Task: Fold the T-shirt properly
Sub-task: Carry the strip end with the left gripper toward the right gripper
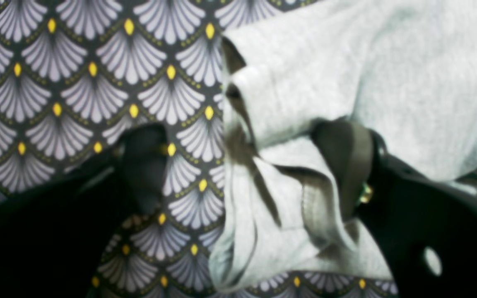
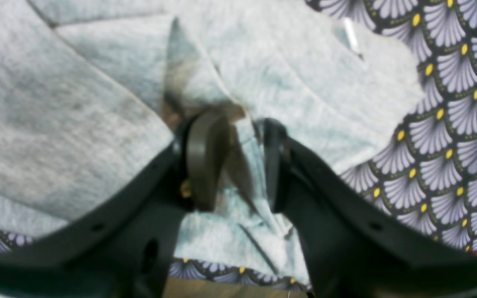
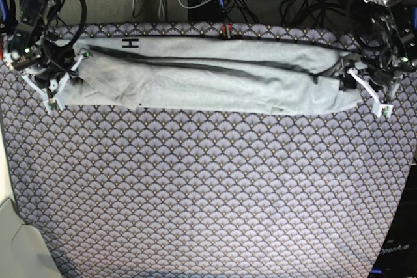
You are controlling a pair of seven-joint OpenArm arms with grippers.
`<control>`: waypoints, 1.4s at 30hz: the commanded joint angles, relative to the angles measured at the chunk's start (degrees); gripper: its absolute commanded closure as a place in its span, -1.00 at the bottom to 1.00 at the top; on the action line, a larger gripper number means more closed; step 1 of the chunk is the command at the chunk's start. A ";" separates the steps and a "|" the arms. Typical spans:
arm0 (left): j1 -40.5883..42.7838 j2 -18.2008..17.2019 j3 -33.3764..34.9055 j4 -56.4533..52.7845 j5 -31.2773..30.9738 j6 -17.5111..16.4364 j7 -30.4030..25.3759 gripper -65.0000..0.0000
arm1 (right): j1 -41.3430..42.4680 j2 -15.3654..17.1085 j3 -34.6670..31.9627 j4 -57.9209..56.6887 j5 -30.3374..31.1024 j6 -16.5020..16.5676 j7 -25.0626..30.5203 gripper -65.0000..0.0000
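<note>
The near part of the bench (image 3: pixel 208 226), in the lower two-thirds of the base view, is bare fan-patterned cloth (image 3: pixel 195 193); the work is all along the top of that frame. There the T-shirt (image 3: pixel 215 76) lies as a long, narrow band folded lengthwise, running from the upper left to the upper right, with a bit of black lettering (image 3: pixel 131 43) showing near its upper left end. At the upper left of the base view the right gripper (image 2: pixel 238 161) sits over one end of the band; in its wrist view the jaws stand partly apart with a bunched ridge of grey fabric between them, so it looks to have hold of the shirt, though the blur hides how firm that pinch is. At the upper right of the base view the left gripper (image 1: pixel 246 165) is at the other end; its wrist view shows the jaws spread wide, one finger over the patterned cloth at centre left and the other on the grey fabric at centre right, straddling the rumpled shirt edge without clamping it. The step in hand seems to be taking both ends for the crosswise fold. To do it well, the left gripper should probably close on all layers at the edge, not just the top one, and not snag the cloth beneath. Then both ends should lift evenly, since a slack or uneven pull would likely undo the lengthwise fold.
</note>
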 commanded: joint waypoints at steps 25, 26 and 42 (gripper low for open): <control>0.63 2.51 -0.01 10.44 0.54 -1.01 7.53 0.99 | 0.67 0.79 0.22 0.82 0.44 -0.03 0.79 0.37; 0.37 3.30 -1.07 12.37 0.89 -1.01 9.38 0.99 | 0.67 0.79 0.22 0.82 0.44 -0.03 0.79 0.37; -2.18 19.04 -2.21 33.83 1.07 2.42 23.88 0.99 | 0.67 0.70 -0.83 0.82 0.44 -0.03 0.44 0.37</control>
